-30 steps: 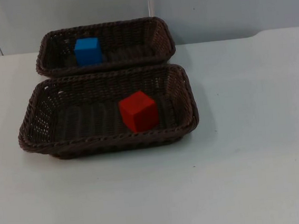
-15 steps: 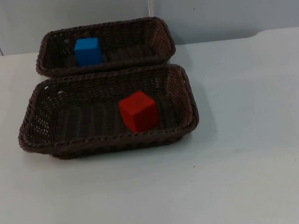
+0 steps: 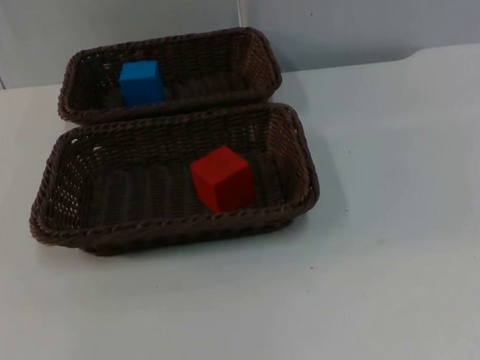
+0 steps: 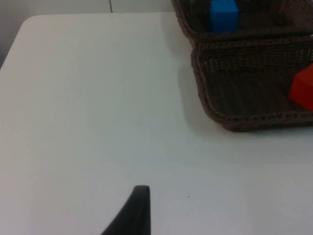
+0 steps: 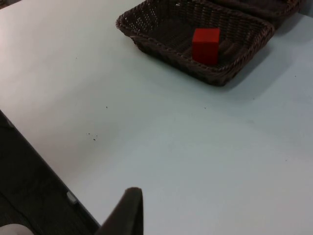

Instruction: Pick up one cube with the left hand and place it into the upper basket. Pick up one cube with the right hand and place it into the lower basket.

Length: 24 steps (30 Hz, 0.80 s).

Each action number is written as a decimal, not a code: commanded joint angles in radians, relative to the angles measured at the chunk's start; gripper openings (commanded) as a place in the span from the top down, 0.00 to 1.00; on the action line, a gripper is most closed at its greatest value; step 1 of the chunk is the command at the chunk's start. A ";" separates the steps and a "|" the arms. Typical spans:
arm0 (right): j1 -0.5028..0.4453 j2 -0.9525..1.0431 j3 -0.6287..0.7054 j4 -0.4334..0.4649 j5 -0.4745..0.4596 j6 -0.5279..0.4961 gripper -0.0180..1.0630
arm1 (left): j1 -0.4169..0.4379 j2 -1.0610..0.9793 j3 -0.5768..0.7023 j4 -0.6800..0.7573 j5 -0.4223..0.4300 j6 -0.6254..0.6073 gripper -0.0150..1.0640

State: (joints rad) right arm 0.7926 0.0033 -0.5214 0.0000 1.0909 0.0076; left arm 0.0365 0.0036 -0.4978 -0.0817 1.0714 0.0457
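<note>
Upper basket: blue cube; lower basket: red cube. Grippers' state unclear.

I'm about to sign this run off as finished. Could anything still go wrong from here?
Little looks at risk. The blue cube lies in the upper basket, the red cube in the lower basket. The baskets sit rim to rim, so a nudge to one could shift the other.

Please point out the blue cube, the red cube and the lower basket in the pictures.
blue cube (image 3: 140, 81): top view, on its front face.
red cube (image 3: 222, 179): top view, middle of the cube.
lower basket (image 3: 176, 224): top view, on its near woven rim.
</note>
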 commanded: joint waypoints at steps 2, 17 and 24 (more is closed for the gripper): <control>-0.004 -0.003 0.005 0.000 -0.013 0.003 0.01 | 0.033 -0.004 0.004 -0.006 0.003 0.000 0.01; -0.020 -0.003 0.005 0.005 -0.013 0.003 0.01 | 0.045 -0.004 0.004 -0.006 0.003 0.000 0.01; -0.128 -0.003 0.005 0.005 -0.013 0.003 0.01 | 0.045 -0.004 0.004 -0.006 0.003 0.000 0.01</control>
State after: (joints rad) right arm 0.6762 0.0033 -0.5214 0.0000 1.0901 0.0076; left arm 0.0776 0.0036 -0.4978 -0.0817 1.0714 0.0457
